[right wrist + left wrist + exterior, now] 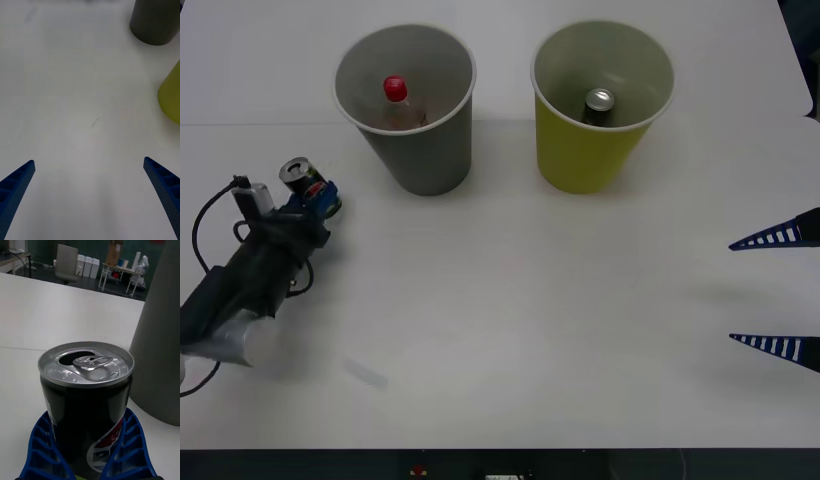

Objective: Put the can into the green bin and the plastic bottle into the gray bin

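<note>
Blue ribbed fingers (129, 450) of the left gripper (318, 197) clamp the can (304, 181) upright at about nine o'clock on the white table (520, 300), just left of the gray bin (418, 150). In the left wrist view the can (88, 405) shows its silver top with an opened pull tab and a blue-red-white logo low on its dark side, the gray bin (161, 337) rising just beside it. The bottle (399, 103), red cap up, stands inside the gray bin at eleven o'clock. A second silver-topped can (599, 105) sits inside the green bin (585, 150) at one o'clock. At three o'clock the right gripper (778, 290) hangs spread wide over bare table, well apart from both bins.
</note>
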